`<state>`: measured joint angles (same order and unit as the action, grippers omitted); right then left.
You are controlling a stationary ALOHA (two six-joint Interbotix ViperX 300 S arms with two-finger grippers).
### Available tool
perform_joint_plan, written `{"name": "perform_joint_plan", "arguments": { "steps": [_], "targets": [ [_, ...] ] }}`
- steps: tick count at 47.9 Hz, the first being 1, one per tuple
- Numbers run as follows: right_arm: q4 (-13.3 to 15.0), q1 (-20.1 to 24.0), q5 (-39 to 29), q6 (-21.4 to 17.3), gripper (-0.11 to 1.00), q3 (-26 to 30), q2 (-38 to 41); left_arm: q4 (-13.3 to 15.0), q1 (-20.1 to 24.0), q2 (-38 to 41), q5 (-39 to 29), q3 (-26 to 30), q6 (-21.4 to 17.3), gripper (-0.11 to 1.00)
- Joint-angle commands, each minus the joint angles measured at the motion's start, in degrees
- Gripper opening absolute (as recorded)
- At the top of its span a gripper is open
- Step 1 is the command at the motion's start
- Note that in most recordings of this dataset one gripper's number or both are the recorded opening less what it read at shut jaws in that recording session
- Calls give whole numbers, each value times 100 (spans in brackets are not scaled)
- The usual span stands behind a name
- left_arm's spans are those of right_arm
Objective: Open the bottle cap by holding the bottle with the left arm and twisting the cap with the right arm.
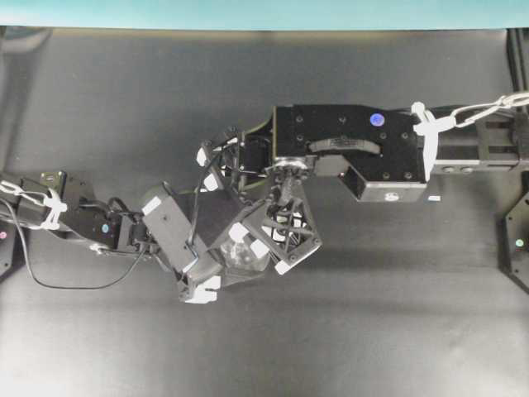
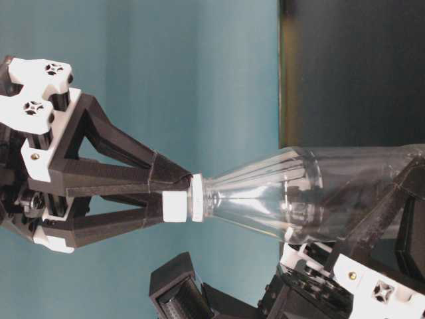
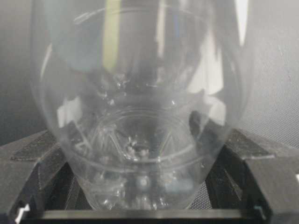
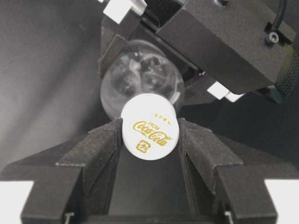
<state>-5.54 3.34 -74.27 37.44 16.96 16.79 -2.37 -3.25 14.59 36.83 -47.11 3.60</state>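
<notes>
The clear plastic bottle [image 2: 292,193] stands on the table. My left gripper [image 3: 147,140] is shut on its round lower body [image 3: 140,93], with one black finger on each side. The white bottle cap [image 4: 149,127], with gold lettering on top, sits between the black fingers of my right gripper [image 4: 149,128], which is shut on it. The table-level view shows these fingers [image 2: 133,176] pinching the cap [image 2: 179,206]. From overhead, the two grippers meet at mid-table over the bottle [image 1: 240,258]. The right gripper [image 1: 269,244] covers the cap there.
A tiny white scrap [image 1: 433,199] lies on the black table mat [image 1: 372,331] under the right arm's boxy housing [image 1: 355,149]. The left arm's cable [image 1: 74,285] loops over the mat at the left. A teal wall runs along the back.
</notes>
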Motion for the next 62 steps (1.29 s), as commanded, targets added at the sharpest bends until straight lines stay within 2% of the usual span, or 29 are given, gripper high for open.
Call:
{"name": "perform_joint_plan", "arguments": {
  "steps": [1,22,24,29,32,34,38,41,45,50,54,57,62],
  "targets": [
    [35,-70,18,18,37,-44,0,-26,-18,0,-9,26,-9,80],
    [35,-202,44,-694,37,-431,-211,-26,-18,0,-9,35,0,80],
    [35,-202,44,-782,42,-439,-229,-26,-26,0,-9,26,0,80],
    [35,-202,88,-1099,71,-439,-290,-26,-26,-9,-9,18,0,80],
    [35,-202,114,-1345,82,-457,-360,-26,-26,0,-9,18,0,80],
    [35,-202,105,-1485,85,-457,-413,-26,-26,0,-9,9,0,80],
    [35,-211,70,-1793,82,-457,-519,-26,-26,-9,-9,-9,9,80],
    [26,-211,0,-2180,82,-413,-598,-26,-26,0,-9,9,0,80],
    [0,-220,-176,-2953,83,-272,-642,-26,-26,-9,-9,9,0,80],
    [-79,-220,-624,-4333,83,123,-562,-26,-35,-9,-9,-9,9,80],
    [-123,-211,-1020,-5247,83,448,-431,-26,-35,-9,-9,-9,9,80],
    [-176,-193,-1230,-5704,83,668,-316,-26,-35,-9,-9,-9,9,80],
    [-176,-105,-1292,-6047,83,1011,-105,-26,-35,0,-9,0,9,80]
  ]
}}
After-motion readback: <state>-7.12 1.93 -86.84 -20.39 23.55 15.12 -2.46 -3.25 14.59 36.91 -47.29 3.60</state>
